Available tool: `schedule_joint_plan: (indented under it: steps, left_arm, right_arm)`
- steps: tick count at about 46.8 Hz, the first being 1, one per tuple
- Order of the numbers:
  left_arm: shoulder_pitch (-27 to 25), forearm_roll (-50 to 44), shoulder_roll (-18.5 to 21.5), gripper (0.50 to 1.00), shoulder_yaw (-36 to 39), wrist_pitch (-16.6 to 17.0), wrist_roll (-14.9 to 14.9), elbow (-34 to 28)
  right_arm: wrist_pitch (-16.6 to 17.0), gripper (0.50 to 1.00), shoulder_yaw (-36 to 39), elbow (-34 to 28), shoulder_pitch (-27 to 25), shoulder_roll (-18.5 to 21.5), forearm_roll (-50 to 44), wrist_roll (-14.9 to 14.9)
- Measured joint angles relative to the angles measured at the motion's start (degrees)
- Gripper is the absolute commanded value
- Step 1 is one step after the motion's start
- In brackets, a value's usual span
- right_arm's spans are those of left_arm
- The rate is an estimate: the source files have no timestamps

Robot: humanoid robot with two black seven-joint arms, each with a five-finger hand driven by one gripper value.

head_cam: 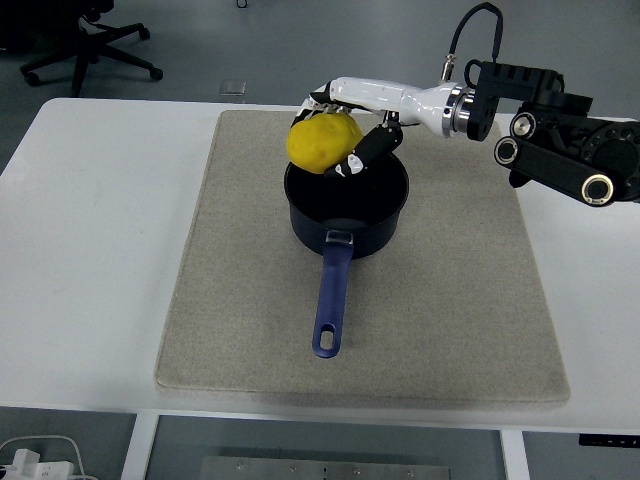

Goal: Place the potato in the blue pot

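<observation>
A yellow potato (322,142) is held in my right hand (340,140), just above the far left rim of the blue pot (346,208). The hand's fingers are curled around the potato. The pot stands upright in the middle of a grey mat (450,300), its blue handle (329,305) pointing toward the near edge. The pot's inside looks dark and holds nothing I can see. My right arm (520,110) reaches in from the right. My left arm is out of view.
The mat lies on a white table (90,250). An office chair (90,40) stands on the floor beyond the table's far left corner. A white plug and cable (30,455) lie below the table's near left edge.
</observation>
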Motion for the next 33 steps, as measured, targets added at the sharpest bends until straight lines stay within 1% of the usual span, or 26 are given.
schedule_joint_plan:
  steps: [9,11,15,18,19,20,21,22,33]
  left_arm:
    - [0.0,0.0,0.0,0.994,0.0,0.0,0.0,0.0]
    - [0.0,0.0,0.0,0.994,0.0,0.0,0.0,0.0]
    - [0.0,0.0,0.0,0.994,0.0,0.0,0.0,0.0]
    - [0.0,0.0,0.0,0.994,0.0,0.0,0.0,0.0]
    - [0.0,0.0,0.0,0.994,0.0,0.0,0.0,0.0]
    - [0.0,0.0,0.0,0.994,0.0,0.0,0.0,0.0]
    - [0.0,0.0,0.0,0.994,0.0,0.0,0.0,0.0]
    - [0.0,0.0,0.0,0.994,0.0,0.0,0.0,0.0]
    - [0.0,0.0,0.0,0.994,0.0,0.0,0.0,0.0]
  right_arm:
    - [0.2,0.500,-0.1,-3.6,-2.4,0.8,-0.3,0.0]
    - [0.2,0.551,-0.1,-3.6,-2.8,0.8,-0.3,0.0]
    - [0.2,0.625,-0.1,-3.8,-3.6,0.8,-0.5,0.0]
    - [0.3,0.698,-0.1,-4.4,-4.1,0.8,-0.6,0.0]
    - [0.3,0.731,-0.1,-4.7,-4.4,0.8,-0.6,0.0]
    - [0.3,0.792,-0.1,-5.0,-4.5,0.8,-0.6,0.0]
    - [0.3,0.868,-0.1,-5.2,-4.8,0.8,-0.6,0.0]
    - [0.3,0.927,-0.1,-5.3,-5.0,0.8,-0.5,0.0]
    - [1.3,0.930,0.1,-5.4,-5.3,0.7,0.0,0.0]
